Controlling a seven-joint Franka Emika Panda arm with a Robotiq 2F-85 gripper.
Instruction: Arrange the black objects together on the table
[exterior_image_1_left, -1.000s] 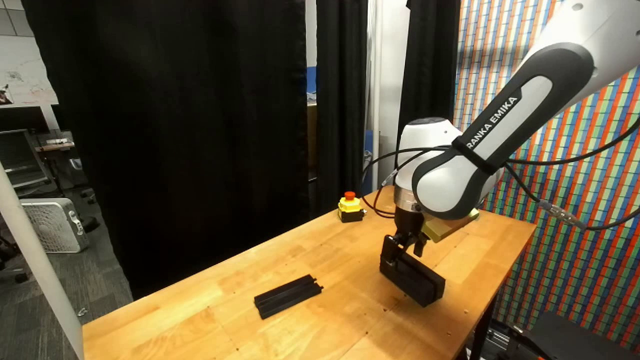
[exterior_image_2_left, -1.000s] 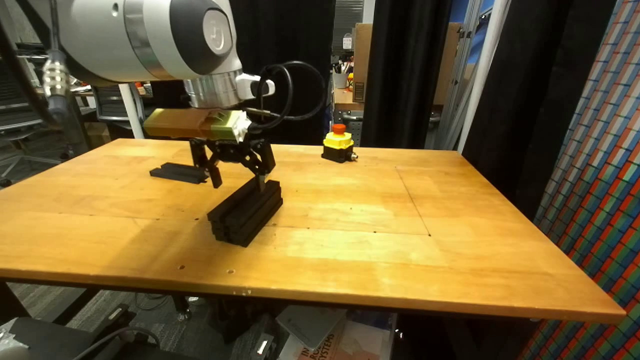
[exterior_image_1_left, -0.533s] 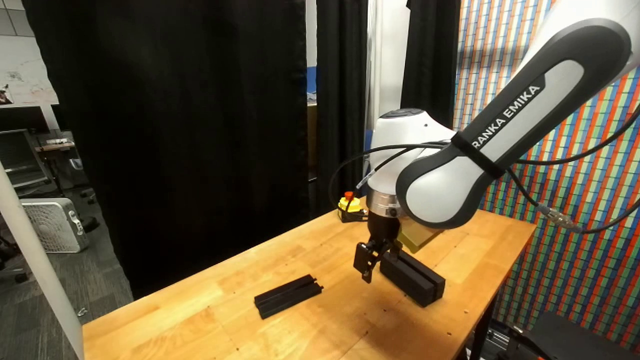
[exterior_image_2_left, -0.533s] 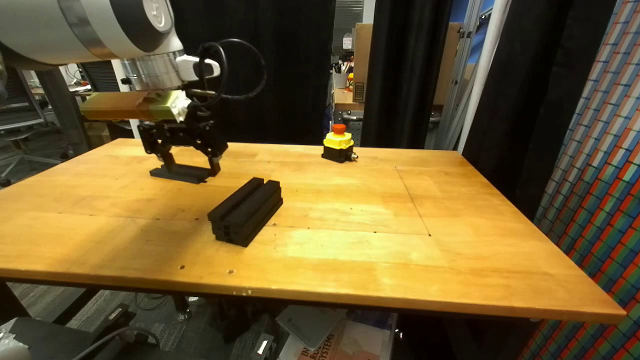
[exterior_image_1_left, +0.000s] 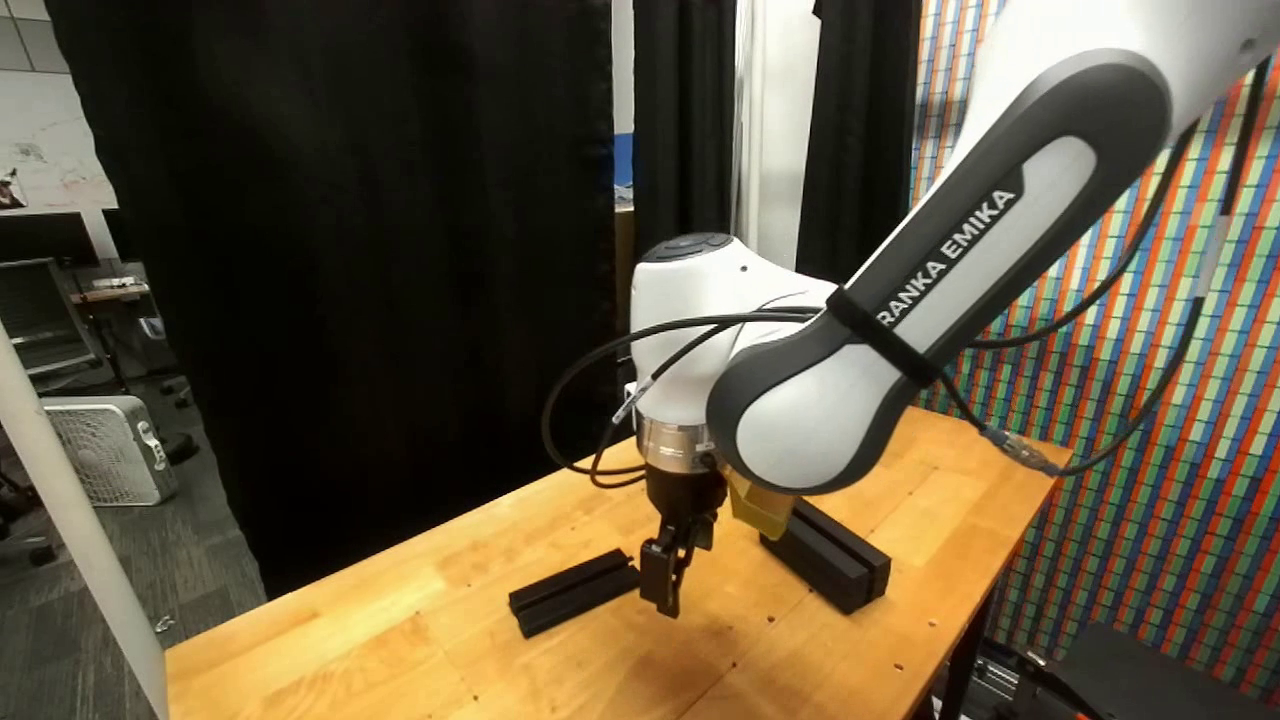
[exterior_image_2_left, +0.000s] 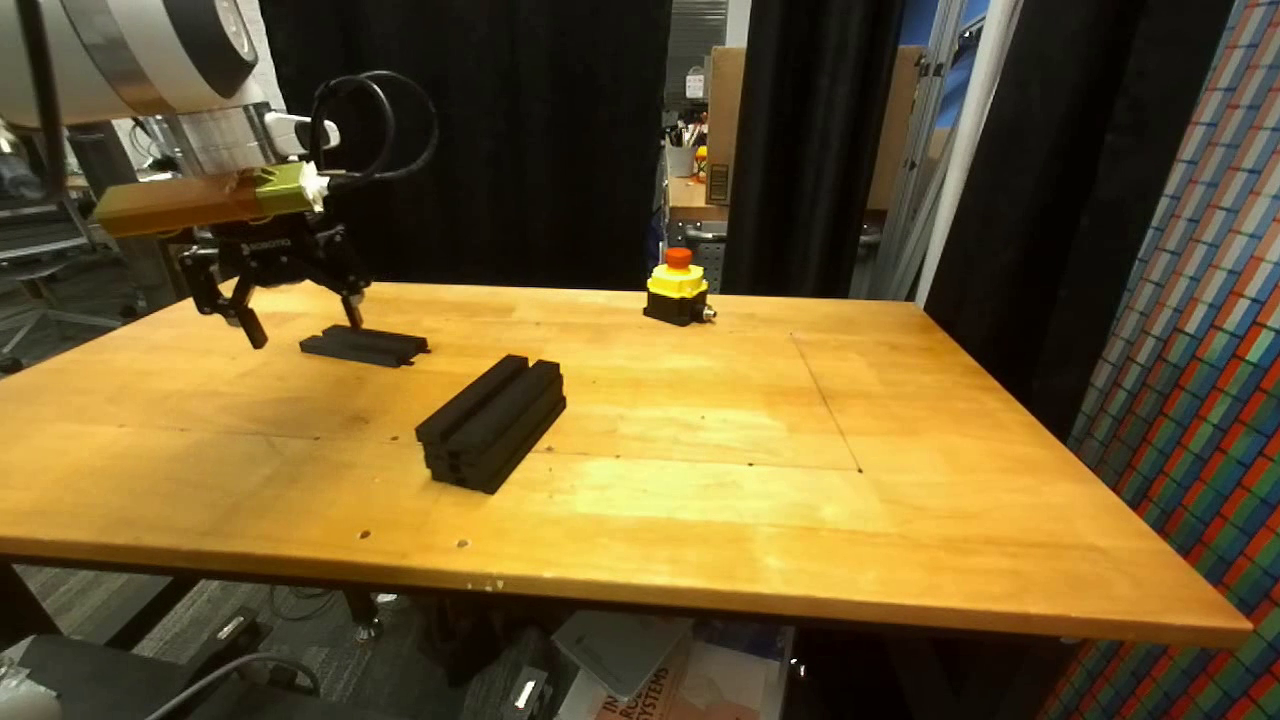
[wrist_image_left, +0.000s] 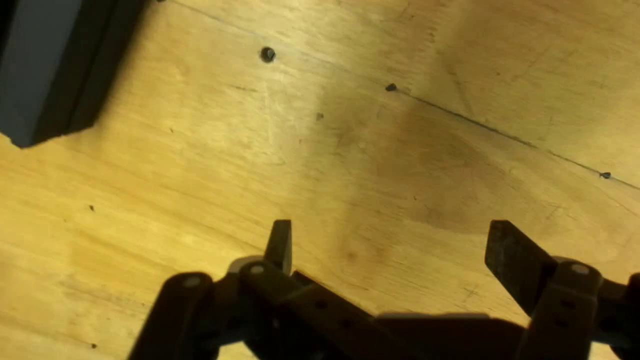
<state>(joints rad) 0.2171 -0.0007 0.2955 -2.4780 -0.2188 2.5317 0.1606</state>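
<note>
On the wooden table (exterior_image_2_left: 800, 530), a black stack of bars (exterior_image_2_left: 490, 425) stands near the middle, with a groove along its top; it also shows in an exterior view (exterior_image_1_left: 835, 560). Flat black bars (exterior_image_2_left: 365, 345), seemingly two side by side, lie apart from the stack, also in an exterior view (exterior_image_1_left: 575, 595). My gripper (exterior_image_2_left: 306, 330) is open and empty above the table near the flat bars' end, also seen side-on (exterior_image_1_left: 668, 585). In the wrist view, bare table shows between the open fingers (wrist_image_left: 390, 235). A black bar end (wrist_image_left: 45, 70) fills the top left corner there.
A yellow-and-red button box (exterior_image_2_left: 677, 285) stands at the table's back edge; the arm hides it in an exterior view. A black curtain (exterior_image_1_left: 400, 300) hangs along the table's far side. A cable (exterior_image_1_left: 560, 400) loops beside the wrist.
My open gripper has moved away from the stack towards the flat bars, leftward in both exterior views. The stack and the flat bars have not moved.
</note>
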